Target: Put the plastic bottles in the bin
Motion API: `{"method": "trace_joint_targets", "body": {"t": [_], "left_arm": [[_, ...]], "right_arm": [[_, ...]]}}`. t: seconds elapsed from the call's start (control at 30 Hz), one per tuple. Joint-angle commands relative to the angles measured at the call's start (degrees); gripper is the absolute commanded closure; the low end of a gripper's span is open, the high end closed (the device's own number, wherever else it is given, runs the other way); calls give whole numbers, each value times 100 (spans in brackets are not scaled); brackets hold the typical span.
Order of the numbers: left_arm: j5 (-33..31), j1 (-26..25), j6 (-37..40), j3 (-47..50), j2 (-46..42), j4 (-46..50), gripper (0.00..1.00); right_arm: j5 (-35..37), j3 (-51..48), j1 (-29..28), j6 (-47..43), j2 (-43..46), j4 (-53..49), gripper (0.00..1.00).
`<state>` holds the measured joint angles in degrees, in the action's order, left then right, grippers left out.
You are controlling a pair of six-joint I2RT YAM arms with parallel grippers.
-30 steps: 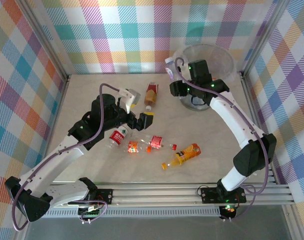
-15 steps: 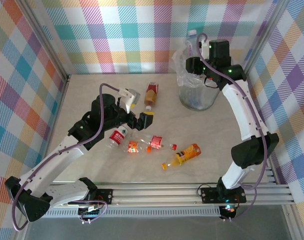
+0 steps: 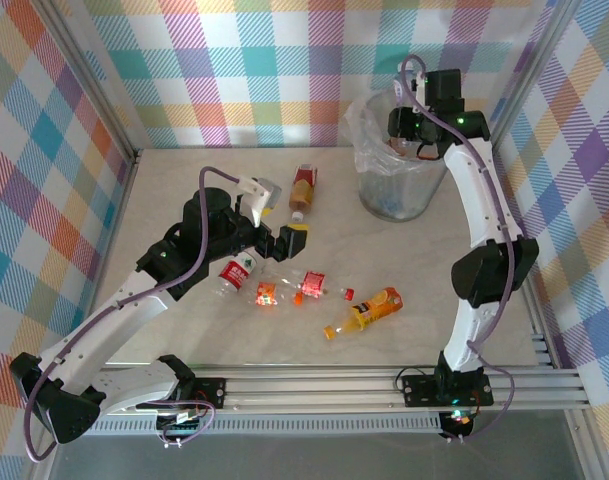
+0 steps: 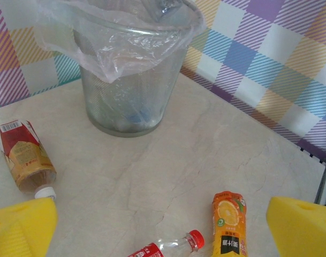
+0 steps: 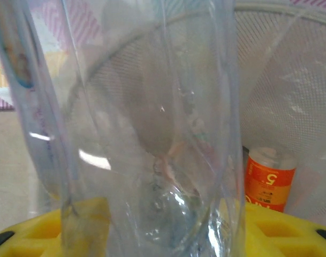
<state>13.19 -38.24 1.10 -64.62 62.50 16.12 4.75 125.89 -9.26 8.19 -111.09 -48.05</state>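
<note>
Right jaws: narrow, clamped on a clear bottle (image 5: 152, 107). The right gripper (image 5: 168, 230) has it between its yellow pads (image 5: 275, 227), and the bottle stands upright across the wrist view.
Why held there: from above, this gripper sits over the mouth of the bin (image 3: 399, 195). I read that as the drop position; letting go here should send the bottle into the bag (image 4: 71, 32).
Left jaws: wide apart with nothing between them. The left gripper (image 3: 281, 218) hangs over the middle of the table (image 3: 414, 260), and its camera looks toward the bin.
Why parked there: my judgement is that it waits beside the next picks, well apart from the right arm.
Inside the bin: an orange-label bottle (image 5: 268, 179) stands against the mesh wall.
Left to do: a red-label bottle (image 3: 303, 188) lies on its side near the bin. A juice bottle (image 3: 369, 312) and the loose clear bottles (image 3: 242, 272) lie nearer the arm bases.
Hard to make out: from above I cannot pick out the held bottle against the bag. Its cap and base are cut off in the wrist view. The shapes at the bin's bottom blur through mesh and plastic, so I cannot count them. Some of the clear bottles look crushed and overlap, so I cannot count those either.
</note>
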Motion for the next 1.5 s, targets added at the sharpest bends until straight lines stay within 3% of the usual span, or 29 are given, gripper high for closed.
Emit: {"method": "trace_joint_targets", "body": {"t": [0.0,0.47,0.87,1.27,1.47], "left_arm": [[234,-78,117,48,-2,-125,0],[395,-78,158,-55,139,116,0],[382,-78,166,-77,118,146,0],[395,-72,160,-78,104,146,0],[418,-78,187,-66,55,155,0]], "right_arm": [[-58,384,154,26,-194,-406,45],[-475,951,416,-182,-790,-1263,41],[-526,1160,425,-124,-757,-1354,24],[-700,1256,425,-9,-341,-1362,22],[-1021,729,425,106,218,-1083,22]]}}
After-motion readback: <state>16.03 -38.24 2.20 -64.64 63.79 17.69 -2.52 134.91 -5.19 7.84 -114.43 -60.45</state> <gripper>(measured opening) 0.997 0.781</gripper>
